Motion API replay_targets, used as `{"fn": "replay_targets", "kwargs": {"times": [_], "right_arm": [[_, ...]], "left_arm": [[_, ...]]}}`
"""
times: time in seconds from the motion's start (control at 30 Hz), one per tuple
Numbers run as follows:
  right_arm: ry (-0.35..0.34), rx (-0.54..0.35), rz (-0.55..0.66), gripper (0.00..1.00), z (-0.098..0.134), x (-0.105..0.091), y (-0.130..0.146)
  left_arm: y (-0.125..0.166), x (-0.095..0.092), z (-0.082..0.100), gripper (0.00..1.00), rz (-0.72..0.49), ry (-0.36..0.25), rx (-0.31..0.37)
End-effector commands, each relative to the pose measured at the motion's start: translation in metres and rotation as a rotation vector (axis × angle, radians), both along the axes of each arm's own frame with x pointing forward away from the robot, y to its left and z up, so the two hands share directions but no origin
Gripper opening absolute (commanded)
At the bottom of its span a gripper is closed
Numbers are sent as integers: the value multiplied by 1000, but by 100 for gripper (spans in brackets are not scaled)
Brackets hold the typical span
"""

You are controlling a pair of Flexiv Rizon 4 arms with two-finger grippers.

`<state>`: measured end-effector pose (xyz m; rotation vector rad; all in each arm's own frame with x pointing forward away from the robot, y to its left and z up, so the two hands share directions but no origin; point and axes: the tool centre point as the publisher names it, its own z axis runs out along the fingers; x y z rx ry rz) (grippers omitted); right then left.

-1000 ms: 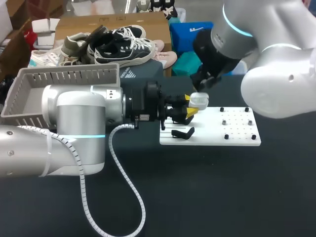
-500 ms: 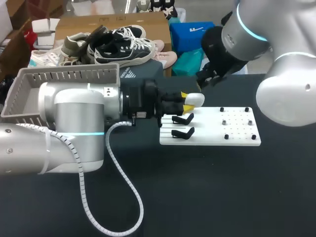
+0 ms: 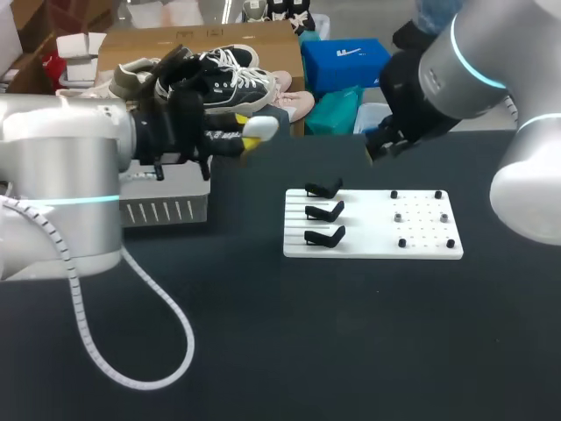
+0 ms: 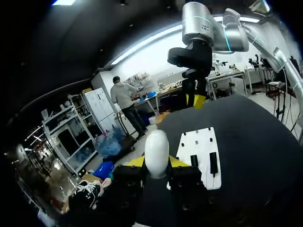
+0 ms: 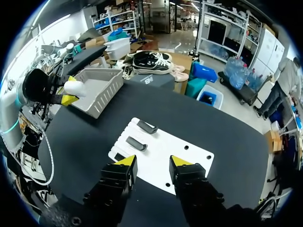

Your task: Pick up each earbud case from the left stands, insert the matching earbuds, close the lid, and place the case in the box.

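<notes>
My left gripper [image 4: 156,163] pinches the smooth white egg-shaped earbud case [image 4: 156,152] from both sides, one yellow tip on each flank. It holds the case in the air near the table's far left corner, close beside the grey slatted plastic basket [image 3: 166,209]. I judge the case is carried there because the basket is the box it has to go into. It is not yet released.

The case points its rounded end away from the wrist and looks glossy and unmarked. I can't make out a lid seam from here, so I take it as closed without being sure.

My right gripper [image 5: 152,164] hangs with its fingers spread and nothing between them. It sits above the flat white plastic board [image 3: 368,247] towards the table's far edge, probably parked clear of the left arm's path.

The three black hooked stands [image 3: 324,211] on the board's left side are all bare, so I'd guess this is the last case.
</notes>
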<state>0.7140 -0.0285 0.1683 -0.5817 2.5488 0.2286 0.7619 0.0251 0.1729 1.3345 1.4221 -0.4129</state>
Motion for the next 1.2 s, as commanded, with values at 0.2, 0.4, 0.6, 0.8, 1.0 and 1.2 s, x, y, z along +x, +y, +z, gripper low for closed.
{"fn": "replay_targets", "kwargs": {"times": [0.2, 0.4, 0.6, 0.8, 1.0, 1.2], "right_arm": [[-9, -8, -32, 42, -1, 5, 4], [-19, -12, -62, 42, -3, 3, 5], [-18, -12, -86, 42, -8, 5, 7], [3, -13, -102, 42, -19, 10, 8], [21, -13, -108, 42, -28, 15, 7], [30, -9, -113, 42, -32, 18, 5]], "left_arm": [[112, 2, 8, 0, 182, -43, 8], [154, 37, -32, 0, 220, 11, 18], [175, 64, -63, 0, 238, 96, 38], [180, 85, -90, 0, 242, 162, 37], [181, 93, -107, 0, 250, 206, 27], [184, 93, -109, 76, 253, 223, 17]]}}
